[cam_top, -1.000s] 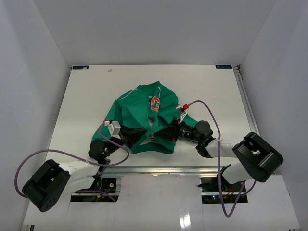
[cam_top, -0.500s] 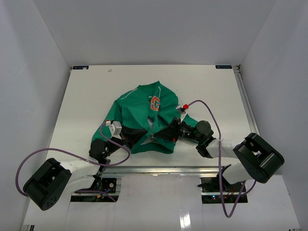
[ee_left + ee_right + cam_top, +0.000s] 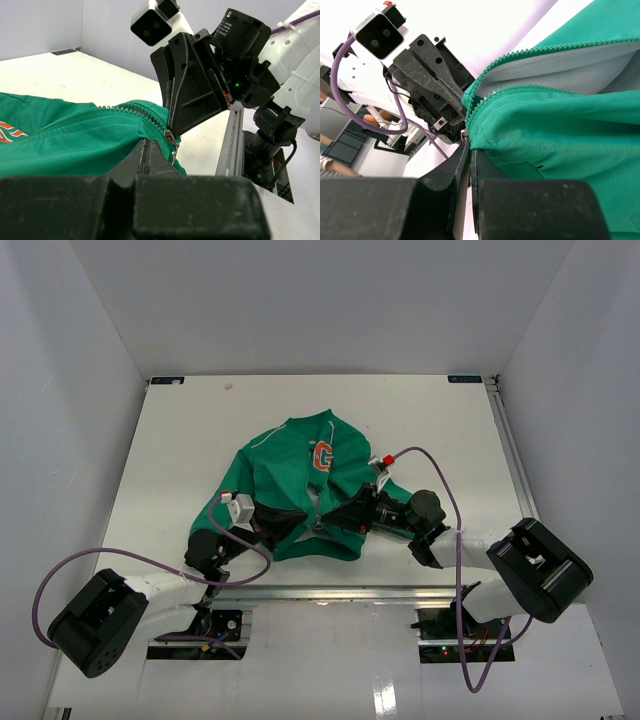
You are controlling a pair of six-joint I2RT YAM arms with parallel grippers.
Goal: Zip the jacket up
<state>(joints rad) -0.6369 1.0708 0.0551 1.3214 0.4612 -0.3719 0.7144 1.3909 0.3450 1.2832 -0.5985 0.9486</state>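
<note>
Left wrist: pinching the jacket (image 3: 75, 145) hem at the lower end of the zipper (image 3: 125, 107) with left tool (image 3: 148, 150); gripping same hem just opposite with right tool (image 3: 171, 129).

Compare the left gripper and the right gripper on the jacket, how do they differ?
In the top view, the left gripper points in at the jacket from the left, and the right gripper points in from the right. The left gripper pinches green hem fabric beside the zipper's bottom end, while the right gripper's tips sit at the zipper slider. Both are shut and meet at the jacket's near edge.
</note>
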